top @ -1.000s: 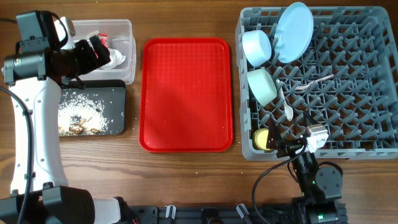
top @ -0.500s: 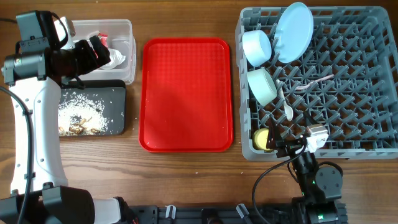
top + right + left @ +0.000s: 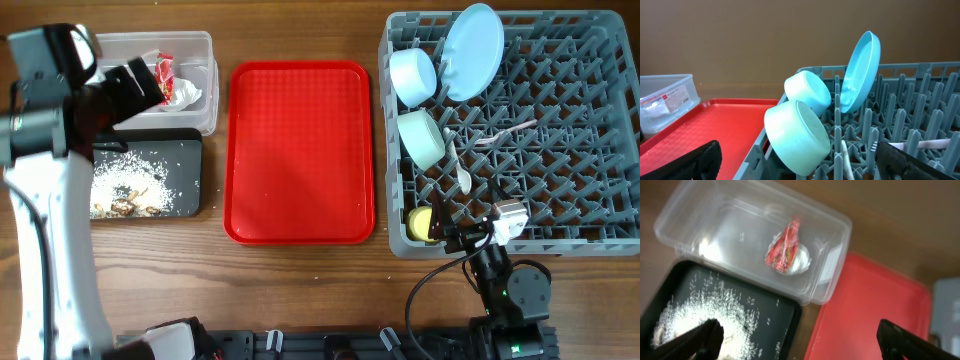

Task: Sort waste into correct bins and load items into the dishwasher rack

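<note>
Now the left gripper (image 3: pixel 797 337) hangs wide open and empty above the clear plastic tub (image 3: pixel 830 255) holding the crinkled red snack wrapper (image 3: pixel 785 247). The right gripper (image 3: pixel 800 160), open too, faces the grey plastic dishwasher rack (image 3: pixel 560 150) on the wooden table (image 3: pixel 300 290).

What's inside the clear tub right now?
In the clear tub lies the red snack wrapper on top of crumpled white tissue. The wrapper covers part of the tissue, so anything beneath them cannot be seen.
</note>
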### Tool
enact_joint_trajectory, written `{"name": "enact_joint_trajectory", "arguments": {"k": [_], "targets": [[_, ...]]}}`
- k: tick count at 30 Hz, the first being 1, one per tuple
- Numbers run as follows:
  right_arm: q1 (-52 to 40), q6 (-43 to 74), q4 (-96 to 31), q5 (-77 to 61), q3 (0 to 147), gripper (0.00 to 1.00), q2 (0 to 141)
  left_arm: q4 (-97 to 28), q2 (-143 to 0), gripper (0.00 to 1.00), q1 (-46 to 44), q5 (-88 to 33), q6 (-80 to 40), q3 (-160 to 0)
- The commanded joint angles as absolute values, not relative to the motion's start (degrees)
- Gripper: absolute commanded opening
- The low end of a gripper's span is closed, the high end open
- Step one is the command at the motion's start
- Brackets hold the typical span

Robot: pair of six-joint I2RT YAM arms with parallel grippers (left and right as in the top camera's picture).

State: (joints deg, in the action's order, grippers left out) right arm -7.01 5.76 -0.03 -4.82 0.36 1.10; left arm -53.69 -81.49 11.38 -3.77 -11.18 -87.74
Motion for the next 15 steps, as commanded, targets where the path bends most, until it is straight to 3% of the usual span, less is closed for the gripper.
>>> {"name": "enact_joint_trajectory", "arguments": {"k": [1,11,15], "targets": [[-6.68,6.15,0.16,-3.90,0.30,1.00,0.97,-46.74,-72.84,1.00,11.38,-6.20,-10.68,-80.66],[-6.68,6.15,0.16,-3.90,0.30,1.00,0.97,-15.62,-44.84,1.00,11.35,-16.47,-10.74,-43.13],[-6.68,6.15,0.16,-3.90,0.30,1.00,0.97,-12.29,-35.29,1.00,11.35,-17.17,-10.92,-34.20]]}}
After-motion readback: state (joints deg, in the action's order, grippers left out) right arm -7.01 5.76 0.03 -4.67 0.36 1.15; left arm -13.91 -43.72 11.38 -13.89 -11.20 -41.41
